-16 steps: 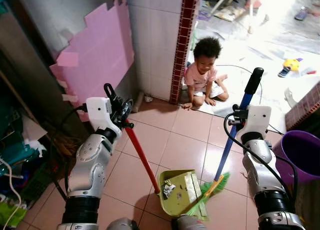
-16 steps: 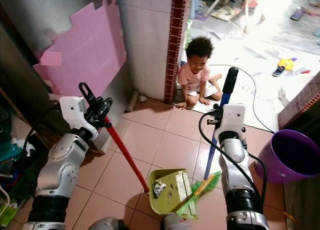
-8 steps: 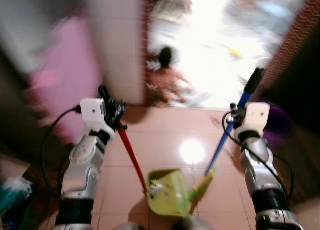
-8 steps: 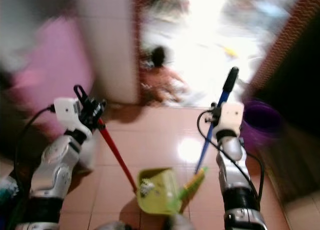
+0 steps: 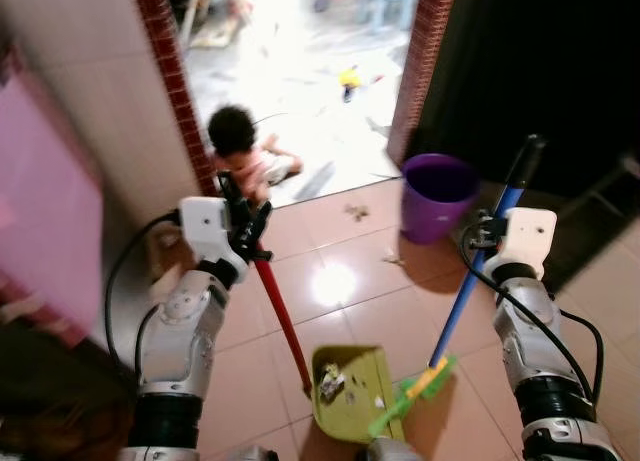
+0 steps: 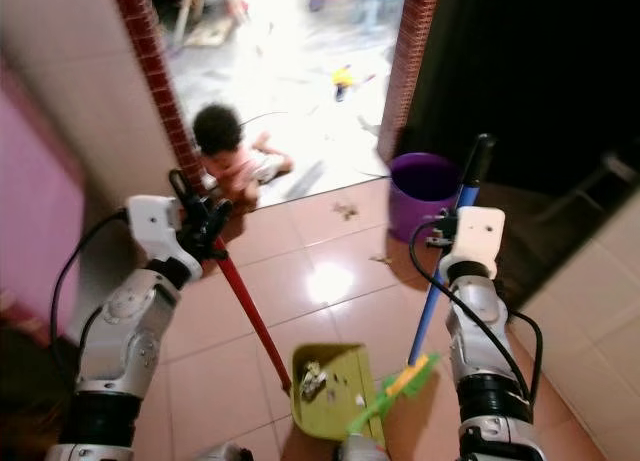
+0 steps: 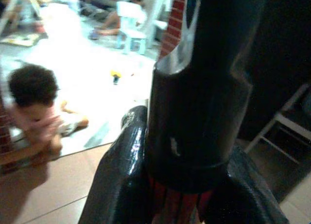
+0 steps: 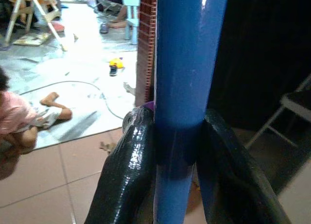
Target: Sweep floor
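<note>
A green dustpan (image 5: pixel 352 393) rests on the tiled floor just in front of me, with bits of rubbish (image 5: pixel 329 383) lying in it. Its red handle (image 5: pixel 279 316) slants up to my left gripper (image 5: pixel 248 243), which is shut on the handle's black top end (image 7: pixel 194 112). My right gripper (image 5: pixel 485 233) is shut on the blue handle (image 5: pixel 465 286) of a broom. The broom's green bristles (image 5: pixel 410 401) touch the floor at the dustpan's right edge. A few scraps (image 5: pixel 392 257) lie on the tiles ahead.
A purple bucket (image 5: pixel 432 217) stands ahead on the right by a brick pillar (image 5: pixel 424 51). A child (image 5: pixel 243 153) sits in the doorway beside the left brick pillar (image 5: pixel 166 66). A pink board (image 5: pixel 40 211) leans on the left wall. A chair (image 7: pixel 285 131) stands in the dark right.
The camera has swung to the right, so the doorway and purple bucket now lie ahead. Both grippers keep their hold on the dustpan handle and the broom.
</note>
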Robot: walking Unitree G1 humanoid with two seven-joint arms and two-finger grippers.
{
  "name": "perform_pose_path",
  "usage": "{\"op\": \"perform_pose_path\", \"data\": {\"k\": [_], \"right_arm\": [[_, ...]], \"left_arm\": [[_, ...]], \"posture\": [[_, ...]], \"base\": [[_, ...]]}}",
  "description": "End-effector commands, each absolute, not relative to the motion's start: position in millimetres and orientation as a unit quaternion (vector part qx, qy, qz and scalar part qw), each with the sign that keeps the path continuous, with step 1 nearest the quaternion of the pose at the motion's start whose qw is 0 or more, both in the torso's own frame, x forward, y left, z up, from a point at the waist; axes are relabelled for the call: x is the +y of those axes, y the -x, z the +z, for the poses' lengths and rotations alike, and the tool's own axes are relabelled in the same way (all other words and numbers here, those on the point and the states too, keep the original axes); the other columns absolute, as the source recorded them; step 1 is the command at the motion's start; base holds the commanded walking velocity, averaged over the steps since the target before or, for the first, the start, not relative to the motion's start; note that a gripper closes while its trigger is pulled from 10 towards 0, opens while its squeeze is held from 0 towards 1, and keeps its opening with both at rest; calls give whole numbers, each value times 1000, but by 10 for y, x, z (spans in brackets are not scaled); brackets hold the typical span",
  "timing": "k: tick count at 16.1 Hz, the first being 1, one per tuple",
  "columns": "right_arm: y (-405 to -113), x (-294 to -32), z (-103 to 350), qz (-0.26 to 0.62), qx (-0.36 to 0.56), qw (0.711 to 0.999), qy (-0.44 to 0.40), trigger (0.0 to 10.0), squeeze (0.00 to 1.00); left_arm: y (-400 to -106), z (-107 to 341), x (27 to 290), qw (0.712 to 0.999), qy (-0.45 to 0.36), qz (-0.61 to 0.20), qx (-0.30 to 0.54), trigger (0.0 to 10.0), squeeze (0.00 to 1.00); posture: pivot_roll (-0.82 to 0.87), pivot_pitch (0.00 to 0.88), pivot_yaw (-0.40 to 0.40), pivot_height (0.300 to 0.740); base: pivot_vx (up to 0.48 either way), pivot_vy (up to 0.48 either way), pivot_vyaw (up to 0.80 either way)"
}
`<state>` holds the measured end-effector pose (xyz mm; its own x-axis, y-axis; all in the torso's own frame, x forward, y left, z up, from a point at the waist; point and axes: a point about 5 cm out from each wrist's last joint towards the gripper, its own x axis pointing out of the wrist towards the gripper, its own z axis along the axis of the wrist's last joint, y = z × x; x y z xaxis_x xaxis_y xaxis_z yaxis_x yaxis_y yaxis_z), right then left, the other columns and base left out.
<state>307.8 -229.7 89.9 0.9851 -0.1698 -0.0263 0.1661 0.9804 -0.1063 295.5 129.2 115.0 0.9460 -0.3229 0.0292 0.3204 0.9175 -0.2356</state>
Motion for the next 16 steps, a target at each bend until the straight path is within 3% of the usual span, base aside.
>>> {"op": "perform_pose_path", "data": {"k": [1, 9, 11, 13, 16], "right_arm": [[-3124, -2264, 1001, -78, -3, 995, 55, 10000, 0], [-3124, -2264, 1001, -78, -3, 995, 55, 10000, 0], [-2998, -2062, 896, 42, 1, 988, 149, 10000, 0], [-2994, -2083, 907, 117, -1, 966, 231, 10000, 0], [-3014, -2132, 1011, 179, -16, 953, 244, 10000, 0]], "left_arm": [[-2981, 1268, 1311, 977, 134, -164, -23, 10000, 0], [-2981, 1268, 1311, 977, 134, -164, -23, 10000, 0], [-3047, 1285, 1377, 976, 133, -167, -39, 10000, 0], [-3046, 1279, 1367, 976, 135, -169, -36, 10000, 0], [-3055, 1262, 1338, 975, 135, -174, -31, 10000, 0]], "posture": [[-106, 0, 20, 740], [-106, 0, 20, 740], [-129, 0, 47, 740], [-131, 0, 50, 740], [-139, 0, 53, 740]], "base": [[0, 0, -800], [0, 0, -800], [281, 352, 0], [124, 174, 0], [0, 0, 0]]}}
